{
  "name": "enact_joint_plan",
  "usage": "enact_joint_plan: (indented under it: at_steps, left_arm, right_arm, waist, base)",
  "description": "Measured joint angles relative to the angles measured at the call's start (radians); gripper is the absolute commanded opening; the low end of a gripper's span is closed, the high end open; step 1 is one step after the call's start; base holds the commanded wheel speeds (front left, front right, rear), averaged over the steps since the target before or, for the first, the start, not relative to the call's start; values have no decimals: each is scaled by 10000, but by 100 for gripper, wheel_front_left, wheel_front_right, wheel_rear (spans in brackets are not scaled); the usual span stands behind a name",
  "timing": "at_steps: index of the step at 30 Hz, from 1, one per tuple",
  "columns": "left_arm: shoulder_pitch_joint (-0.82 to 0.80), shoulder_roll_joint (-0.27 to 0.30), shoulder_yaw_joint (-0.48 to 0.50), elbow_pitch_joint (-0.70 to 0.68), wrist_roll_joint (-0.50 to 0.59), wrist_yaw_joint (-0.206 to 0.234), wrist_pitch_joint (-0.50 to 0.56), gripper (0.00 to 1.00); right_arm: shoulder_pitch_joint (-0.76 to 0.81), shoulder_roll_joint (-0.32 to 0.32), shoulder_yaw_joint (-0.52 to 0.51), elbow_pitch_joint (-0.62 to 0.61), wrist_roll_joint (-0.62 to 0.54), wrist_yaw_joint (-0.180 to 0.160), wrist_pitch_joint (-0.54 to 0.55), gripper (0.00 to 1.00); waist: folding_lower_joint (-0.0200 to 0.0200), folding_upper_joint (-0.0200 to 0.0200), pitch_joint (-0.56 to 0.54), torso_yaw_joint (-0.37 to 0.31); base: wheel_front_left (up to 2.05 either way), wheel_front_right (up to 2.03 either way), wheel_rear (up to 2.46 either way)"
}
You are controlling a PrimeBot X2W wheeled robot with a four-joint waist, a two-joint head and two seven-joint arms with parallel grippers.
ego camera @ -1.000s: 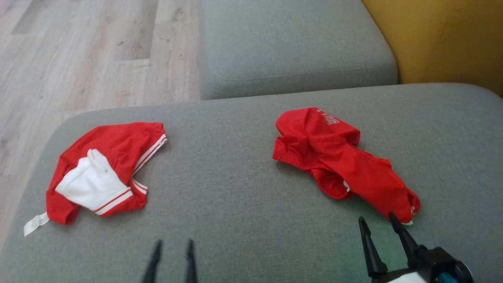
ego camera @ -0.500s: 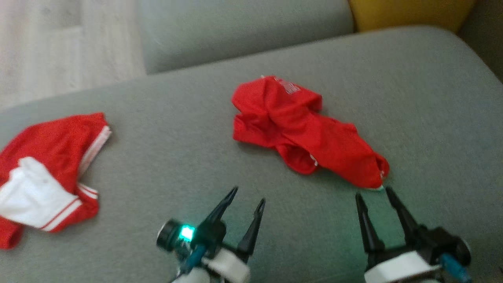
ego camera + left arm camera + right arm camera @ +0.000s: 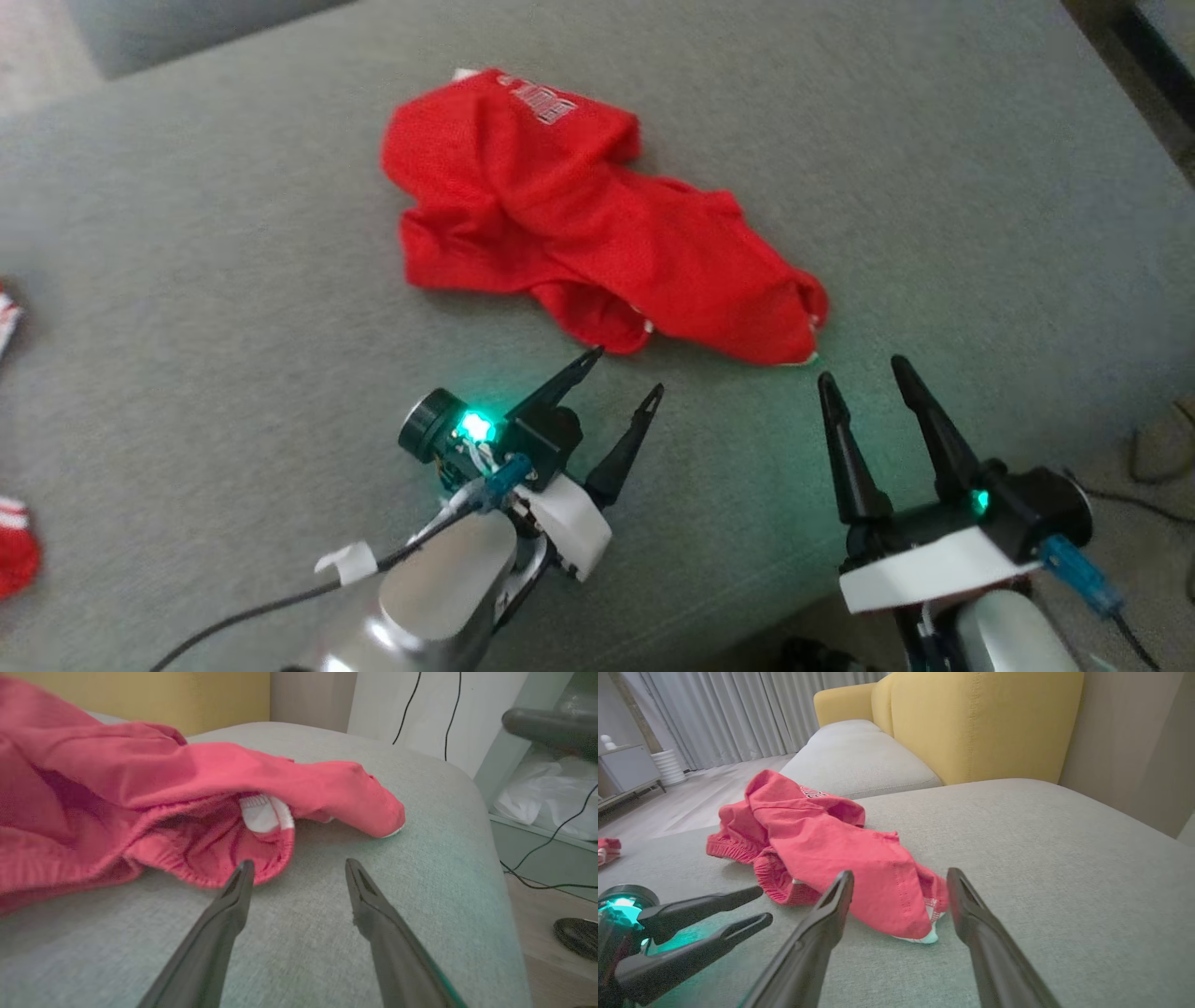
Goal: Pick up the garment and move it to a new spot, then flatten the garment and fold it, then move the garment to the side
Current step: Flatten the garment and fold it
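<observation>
Surface: a grey seat cushion (image 3: 187,280) carries everything. Its near edge runs under the right arm's wrist, and its right edge rounds off toward floor and cables.
Garment: a crumpled red garment (image 3: 597,233) lies around the cushion's middle, well in from every edge. White lettering shows on the end farthest from the robot.
Garment, near side: an elastic waistband opening faces the left gripper. A white-trimmed corner points at the right gripper.
Left gripper: the left gripper (image 3: 627,371) is over the cushion with its fingers spread apart and nothing between them. One fingertip is right at the waistband's rim. The left wrist view (image 3: 299,862) does not settle whether it touches.
Right gripper: the right gripper (image 3: 861,369) also has its fingers apart and empty. It points at the white-trimmed corner from just beside it, with a thin strip of bare cushion between. Its body hangs over the cushion's near edge.
Room to the left: a broad bare stretch of cushion runs from the garment to the left edge, where a red-and-white cloth (image 3: 14,551) lies partly out of the head view.
Room to the right: bare cushion reaches from the garment to the right edge.
Room beyond: in the right wrist view a bare strip lies past the garment (image 3: 831,844). Behind it are a second grey cushion (image 3: 854,760) and a yellow backrest (image 3: 971,723).
</observation>
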Motion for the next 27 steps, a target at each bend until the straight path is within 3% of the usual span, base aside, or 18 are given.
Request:
enact_joint_plan:
  at_steps: [7,9,11,16,21,27]
  left_arm:
    - [-929,0,-466,293,-464,876,-2,100]
    - [-1075,4,-545,464,-564,953,-2,100]
    - [-1123,0,-635,606,-719,959,-2,3]
    - [-1158,0,-648,366,-872,1139,-15,0]
    - [-880,2,464,-1020,-529,1365,-17,0]
    - [727,353,1250,-2606,115,1356,-35,0]
  right_arm:
    - [-286,0,150,-82,163,0,0,100]
    - [-289,0,263,-81,65,0,0,100]
    - [-297,2,324,-82,46,0,0,100]
    - [-313,0,247,-105,-48,0,0,100]
    - [-301,-2,-92,-134,-117,0,0,100]
    - [-186,-4,-353,-38,-297,0,0,100]
  waist:
    - [-1,0,621,-589]
    - [-1,0,712,-678]
    - [-2,0,766,-726]
    - [-2,0,738,-546]
    - [-2,0,529,29]
    - [-3,0,80,937]
  base:
    - [0,0,0]
    - [0,0,0]
    - [0,0,0]
    - [0,0,0]
    - [0,0,0]
    - [0,0,0]
